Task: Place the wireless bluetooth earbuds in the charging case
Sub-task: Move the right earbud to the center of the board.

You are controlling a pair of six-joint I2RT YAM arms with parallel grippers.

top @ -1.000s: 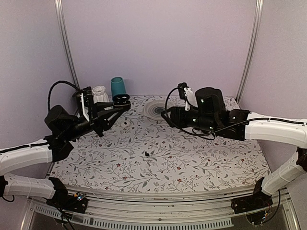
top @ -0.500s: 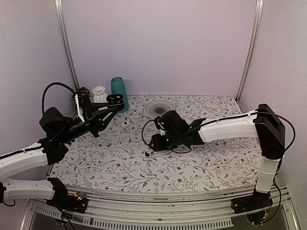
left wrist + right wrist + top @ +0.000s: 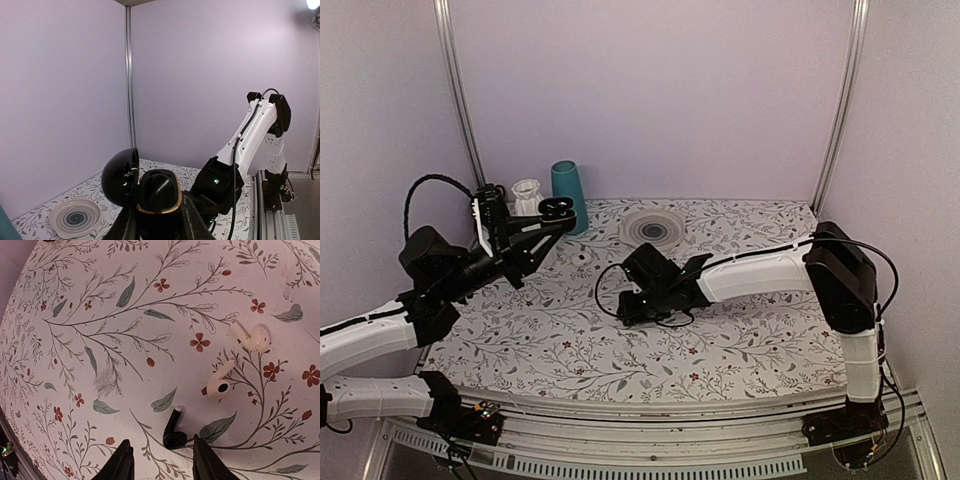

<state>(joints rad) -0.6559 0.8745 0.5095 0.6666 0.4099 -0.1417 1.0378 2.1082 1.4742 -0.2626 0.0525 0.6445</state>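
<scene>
Over the desk [image 3: 770, 340] at its left rear, the left claw [image 3: 159, 230] clamps the black case [image 3: 158, 197], lid open. The step in hand is picking up the 1 black earbud [image 3: 174, 432] lying mid-desk: the right claw [image 3: 165, 458] straddles it, jaws partly apart and gripping nothing, so next they should close squarely on it.

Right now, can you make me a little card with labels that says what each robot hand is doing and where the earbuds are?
left gripper: shut on the charging case, held up off the table
charging case: lid open
right gripper: open, down at the floral cloth, one finger on either side of the black earbud
black earbud: lying on the floral cloth, not lifted
white earbuds: two, lying on the cloth just past the black one
</scene>
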